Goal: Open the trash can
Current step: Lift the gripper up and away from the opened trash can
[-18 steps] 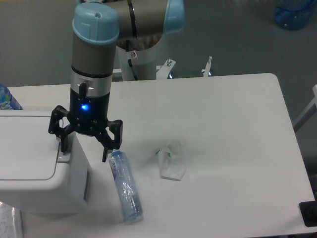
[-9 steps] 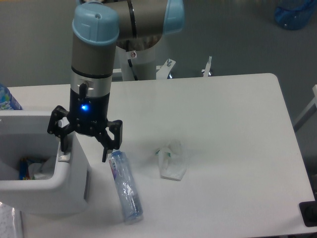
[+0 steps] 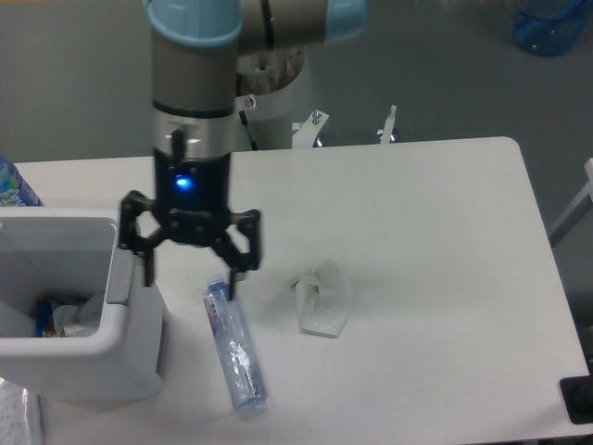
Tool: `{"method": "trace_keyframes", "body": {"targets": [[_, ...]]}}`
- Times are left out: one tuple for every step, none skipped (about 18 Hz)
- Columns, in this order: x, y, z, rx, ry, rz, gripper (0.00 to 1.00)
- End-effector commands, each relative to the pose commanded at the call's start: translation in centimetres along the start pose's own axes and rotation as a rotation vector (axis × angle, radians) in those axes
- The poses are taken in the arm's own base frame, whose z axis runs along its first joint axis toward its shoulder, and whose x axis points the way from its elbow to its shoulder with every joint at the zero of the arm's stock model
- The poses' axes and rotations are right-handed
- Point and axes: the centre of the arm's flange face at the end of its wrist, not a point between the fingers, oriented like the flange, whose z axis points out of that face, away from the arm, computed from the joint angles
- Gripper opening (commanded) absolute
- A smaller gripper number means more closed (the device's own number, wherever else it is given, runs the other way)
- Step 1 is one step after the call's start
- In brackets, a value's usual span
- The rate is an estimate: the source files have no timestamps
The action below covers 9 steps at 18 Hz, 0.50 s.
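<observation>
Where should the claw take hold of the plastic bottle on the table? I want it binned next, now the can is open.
Grip the plastic bottle across its mid-body, coming straight down from above. It lies flat on the table, cap end toward the claw, so the fingers should straddle its narrow width, crosswise to its length.

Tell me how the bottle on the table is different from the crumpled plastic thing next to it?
The bottle is long and tube-shaped, while the crumpled plastic is short and lumpy. The bottle has a blue tint and a label; the crumpled plastic looks whitish. The bottle lies nearer the trash can; the crumpled plastic sits farther right. Both are see-through and rest on the table.
</observation>
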Motion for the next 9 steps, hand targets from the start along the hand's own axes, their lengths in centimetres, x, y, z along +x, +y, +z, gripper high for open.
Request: {"method": "trace_keyframes", "body": {"targets": [[-0.9,0.3,0.1,-0.01,-0.017,0.029,1.0],[-1.8,0.6,0.1,-0.022,-0.031,0.062,1.0],[-2.7,1.1,0.1,-0.042,-0.039,0.09,1.0],[-3.6,1.7,0.2,-0.068,-0.036,0.11,1.0],[-4.4,2.2,0.4,-0.092,-0.029,0.136,1.0],[-5.1,2.6,0.5,-0.112,-0.025,0.167,1.0],[-5.8,3.0,0.7,-0.127,-0.019,0.198,1.0],[-6.5,3.4,0.7,-0.138,-0.02,0.217,1.0],[-7.0,3.6,0.7,-0.143,-0.021,0.218,1.0]]}}
